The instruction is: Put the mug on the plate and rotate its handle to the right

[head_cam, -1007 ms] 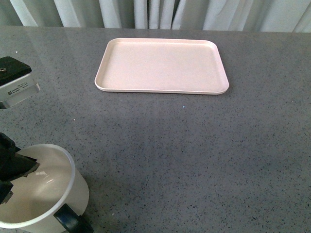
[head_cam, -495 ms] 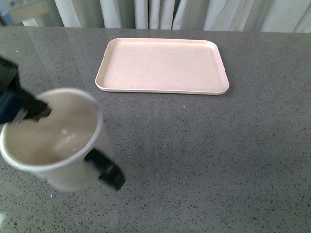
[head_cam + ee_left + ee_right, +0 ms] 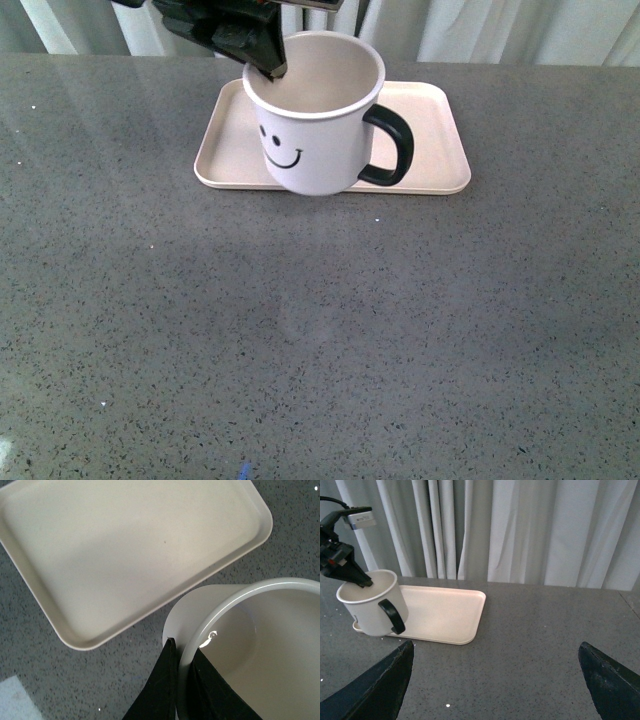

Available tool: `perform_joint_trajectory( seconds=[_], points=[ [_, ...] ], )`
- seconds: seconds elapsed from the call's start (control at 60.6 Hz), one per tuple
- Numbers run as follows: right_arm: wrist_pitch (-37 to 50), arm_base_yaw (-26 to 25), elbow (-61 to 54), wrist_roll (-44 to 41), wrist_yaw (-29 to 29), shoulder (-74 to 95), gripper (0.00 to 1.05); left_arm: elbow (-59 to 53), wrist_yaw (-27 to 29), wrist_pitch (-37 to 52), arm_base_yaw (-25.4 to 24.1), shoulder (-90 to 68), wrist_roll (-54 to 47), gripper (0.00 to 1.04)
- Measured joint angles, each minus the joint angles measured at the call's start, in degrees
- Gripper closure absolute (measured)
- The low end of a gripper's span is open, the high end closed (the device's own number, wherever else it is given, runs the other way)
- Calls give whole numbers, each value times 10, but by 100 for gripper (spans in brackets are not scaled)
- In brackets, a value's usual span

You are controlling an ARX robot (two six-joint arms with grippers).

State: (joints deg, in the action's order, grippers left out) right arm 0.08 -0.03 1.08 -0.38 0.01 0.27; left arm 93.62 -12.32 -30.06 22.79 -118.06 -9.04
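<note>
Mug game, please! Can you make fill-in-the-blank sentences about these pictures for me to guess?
1. The left end effector grips the mug by its ____.
2. The handle is coloured ____.
3. In the front view, the handle points to the ____.
4. The right end effector holds ____.

Missing words: rim; black; right; nothing.

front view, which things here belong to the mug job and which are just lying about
In the job: mug, its handle, plate, left tool clamped on the mug's rim.
Not in it: grey table, curtains; right tool, open and holding nothing.
</note>
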Motion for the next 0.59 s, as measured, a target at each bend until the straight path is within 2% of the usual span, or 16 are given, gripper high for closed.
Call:
perform_joint_trajectory(
  seconds=[0.149,0.594],
  points=[
    [0,0,0,0,0,0,9,54,2,-7,2,-38,7,103],
    [0,0,0,0,0,0,9,50,1,5,11,-33,11,103]
  ],
)
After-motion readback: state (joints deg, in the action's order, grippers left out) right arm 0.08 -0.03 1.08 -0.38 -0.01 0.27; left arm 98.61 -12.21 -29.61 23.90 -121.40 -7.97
